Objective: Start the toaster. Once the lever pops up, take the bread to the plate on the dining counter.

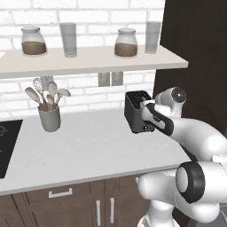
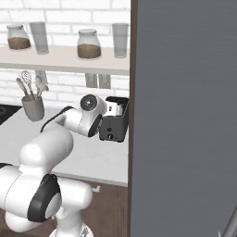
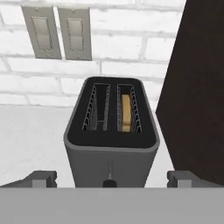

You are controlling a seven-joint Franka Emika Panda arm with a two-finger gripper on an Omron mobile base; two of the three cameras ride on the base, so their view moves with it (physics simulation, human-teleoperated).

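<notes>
From the hand view we see the gripper with its two fingertips spread wide apart, one at each lower corner, straddling the front of the toaster and holding nothing. That view looks down into the two top slots: the bread stands on edge in the right-hand slot, the other slot is bare wire. The lever slot runs down the front face, with a small dark tab low on it.

The base views give what the hand view cannot. In the left base view the white hand sits right at the toaster's front, hiding part of it. In the right base view the toaster's lower front shows, with a small knob low on it, and we glimpse the bread in the top.

The toaster stands on a light grey counter over brown cabinet doors, near the counter's right end, beside a tall dark panel. Behind it is a white brick wall with two wall plates. A shelf above carries two jars and two glasses. A cup of utensils stands well apart to the left, and the edge of a black cooktop lies farther left. Bare counter stretches between the utensils and the toaster; on the right, the dark panel stands close beside it.
</notes>
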